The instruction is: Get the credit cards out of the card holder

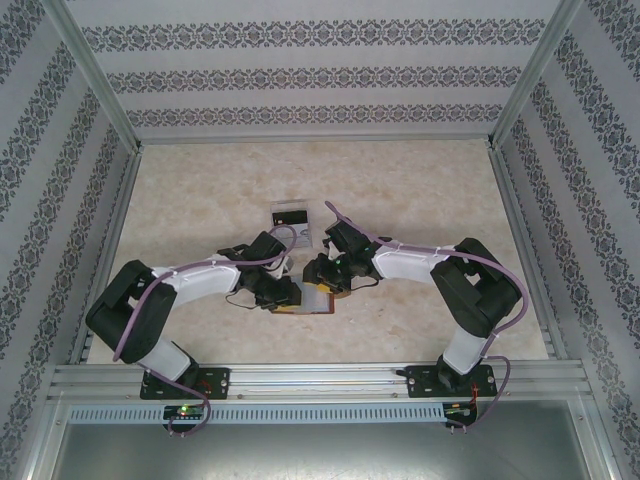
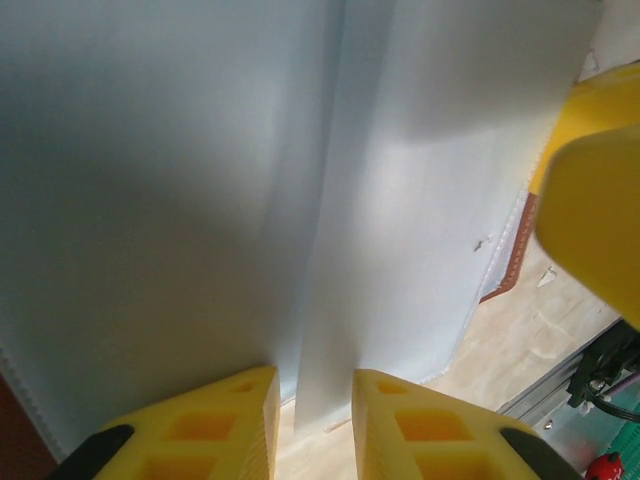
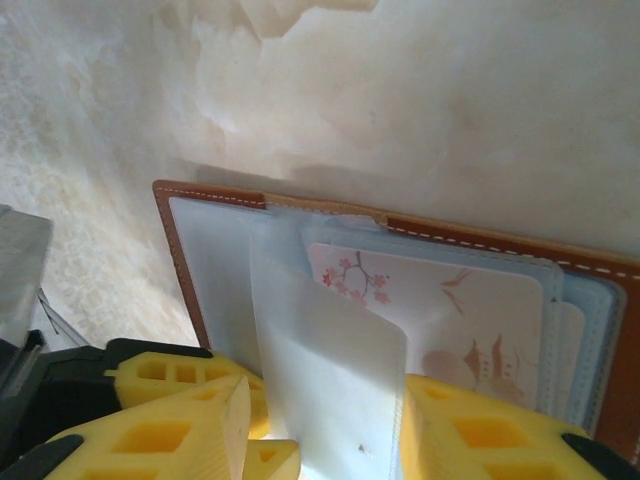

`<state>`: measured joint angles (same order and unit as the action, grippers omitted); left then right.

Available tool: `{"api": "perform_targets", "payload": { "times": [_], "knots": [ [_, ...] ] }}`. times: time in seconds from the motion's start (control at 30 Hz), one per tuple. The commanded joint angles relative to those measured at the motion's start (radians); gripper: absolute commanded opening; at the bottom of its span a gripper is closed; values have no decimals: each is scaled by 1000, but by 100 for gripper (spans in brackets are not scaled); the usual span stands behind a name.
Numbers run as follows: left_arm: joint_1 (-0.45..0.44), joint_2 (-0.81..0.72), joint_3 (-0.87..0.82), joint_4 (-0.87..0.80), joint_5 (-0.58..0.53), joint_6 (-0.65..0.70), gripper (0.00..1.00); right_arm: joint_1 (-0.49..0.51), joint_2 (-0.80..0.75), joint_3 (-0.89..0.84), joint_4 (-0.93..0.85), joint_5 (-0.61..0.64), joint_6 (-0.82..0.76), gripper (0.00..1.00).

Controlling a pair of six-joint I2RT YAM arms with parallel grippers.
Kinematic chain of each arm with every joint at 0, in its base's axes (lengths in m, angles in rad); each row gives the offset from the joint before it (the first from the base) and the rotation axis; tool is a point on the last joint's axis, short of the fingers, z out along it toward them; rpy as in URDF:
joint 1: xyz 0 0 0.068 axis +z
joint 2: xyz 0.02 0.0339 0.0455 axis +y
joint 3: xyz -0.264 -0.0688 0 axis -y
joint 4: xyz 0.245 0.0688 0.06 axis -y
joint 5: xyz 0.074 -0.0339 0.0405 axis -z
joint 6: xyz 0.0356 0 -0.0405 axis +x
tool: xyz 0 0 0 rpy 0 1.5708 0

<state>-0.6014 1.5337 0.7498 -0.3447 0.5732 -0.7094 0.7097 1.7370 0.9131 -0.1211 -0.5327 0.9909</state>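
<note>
Pale marbled tabletop [image 1: 420,200]. A brown leather folding card holder [image 3: 480,240] lies open at its near middle, between both arms. Its clear plastic sleeve leaf [image 3: 320,340] looks floppy and slick. Blossom-printed pale credit card [image 3: 440,310] sits pocketed: stiff, thin, probably best nipped at an exposed edge. Left gripper [image 2: 315,385] parted, astride a leaf. Right gripper [image 3: 325,400] apart, grip unclear. Other cards hidden.

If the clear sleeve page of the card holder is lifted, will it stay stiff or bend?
Probably floppy: the sleeve page curves up from the card holder. It looks thin and glossy, so it may slip. The printed card inside seems stiffer.
</note>
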Motion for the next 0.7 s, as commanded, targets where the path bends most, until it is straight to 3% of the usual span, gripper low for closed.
{"api": "perform_targets", "payload": {
  "times": [0.0, 0.37, 0.67],
  "knots": [
    [-4, -119, -1, 24, -56, -11, 30, 11, -16, 5, 18, -26, 3, 42],
    [97, -381, -57, -21, -169, -1, 34, 34, -18, 56, 11, -44, 9, 41],
    [174, -474, -61, -49, -191, 34, 36, 83, 46, 142, 5, -50, 19, 42]
  ]
}}
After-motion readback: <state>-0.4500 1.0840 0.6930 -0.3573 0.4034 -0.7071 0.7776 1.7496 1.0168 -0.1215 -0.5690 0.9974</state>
